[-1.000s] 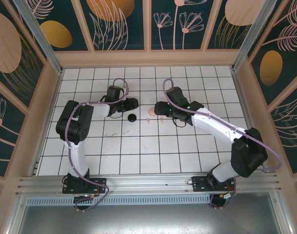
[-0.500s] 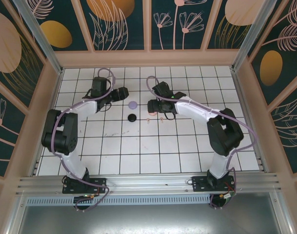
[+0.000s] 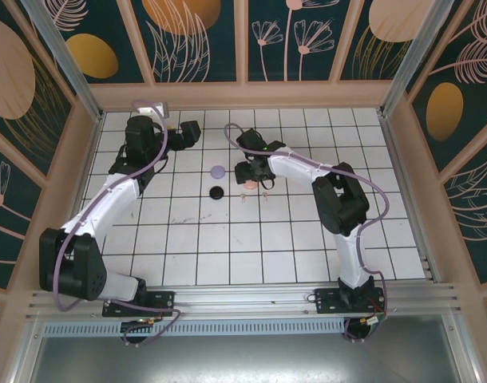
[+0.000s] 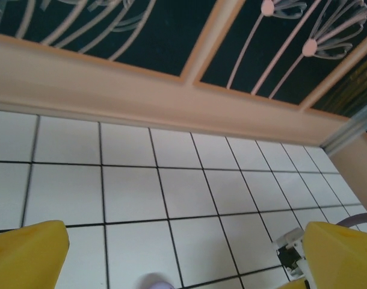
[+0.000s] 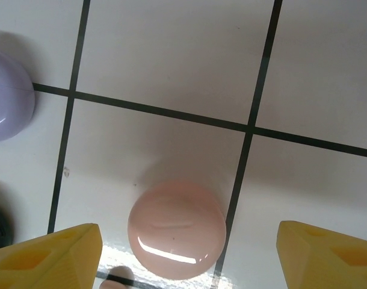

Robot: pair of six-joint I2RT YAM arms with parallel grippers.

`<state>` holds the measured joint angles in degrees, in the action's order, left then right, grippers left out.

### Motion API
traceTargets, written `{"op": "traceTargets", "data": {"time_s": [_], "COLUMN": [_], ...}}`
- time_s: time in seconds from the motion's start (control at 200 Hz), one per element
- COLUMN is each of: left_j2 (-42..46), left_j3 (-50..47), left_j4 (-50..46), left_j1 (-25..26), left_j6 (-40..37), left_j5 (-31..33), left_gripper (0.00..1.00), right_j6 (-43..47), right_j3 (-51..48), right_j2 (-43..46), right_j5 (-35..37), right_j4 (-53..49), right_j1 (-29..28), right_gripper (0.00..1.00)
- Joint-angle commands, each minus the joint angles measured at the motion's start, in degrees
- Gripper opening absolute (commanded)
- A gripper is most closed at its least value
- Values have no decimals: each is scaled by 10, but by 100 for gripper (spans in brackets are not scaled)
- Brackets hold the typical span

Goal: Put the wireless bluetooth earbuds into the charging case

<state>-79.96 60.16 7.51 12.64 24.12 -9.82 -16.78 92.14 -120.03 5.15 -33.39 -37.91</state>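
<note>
1. The left gripper [image 4: 183, 262] is seen with its jaws spread wide, bare white tiles [image 4: 129, 186] lying in the gap between the yellow fingers [image 4: 27, 256].
2. The right gripper [image 5: 186, 253] is held with its jaws well apart. The pink case [image 5: 176, 230] is centred in the gap beneath them and is touched by neither finger.
3. The lilac case [image 3: 218, 171] is found between the two grippers, outside both pairs of jaws and nearer the right ones.
4. The black case [image 3: 216, 191] is set just beside the right jaws, on their near side, next to the lilac case.
5. Two pale pink earbuds [image 3: 242, 195] are seen on the tiles just nearer than the right jaws, beside the pink case and outside it.
</note>
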Motion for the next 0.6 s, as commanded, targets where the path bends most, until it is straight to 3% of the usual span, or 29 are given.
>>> {"op": "traceTargets", "data": {"time_s": [0.0,0.125,0.35,0.596], "left_j2": [32,57,106,121], "left_j3": [-16,-24,-67,-70], "left_j4": [16,8,49,39], "left_j1": [-2,-2,-2,-2], "left_j6": [34,52,14,4], "left_j5": [94,141,123,158], "left_gripper": [99,99,99,99], "right_j6": [13,18,27,34], "right_j3": [27,42,64,87], "right_j2": [-21,-38,-66,-90], "right_j5": [10,11,15,18], "right_j4": [-38,-49,-63,-74], "right_j1": [0,-5,-8,-15], "right_gripper": [75,74,70,64]}}
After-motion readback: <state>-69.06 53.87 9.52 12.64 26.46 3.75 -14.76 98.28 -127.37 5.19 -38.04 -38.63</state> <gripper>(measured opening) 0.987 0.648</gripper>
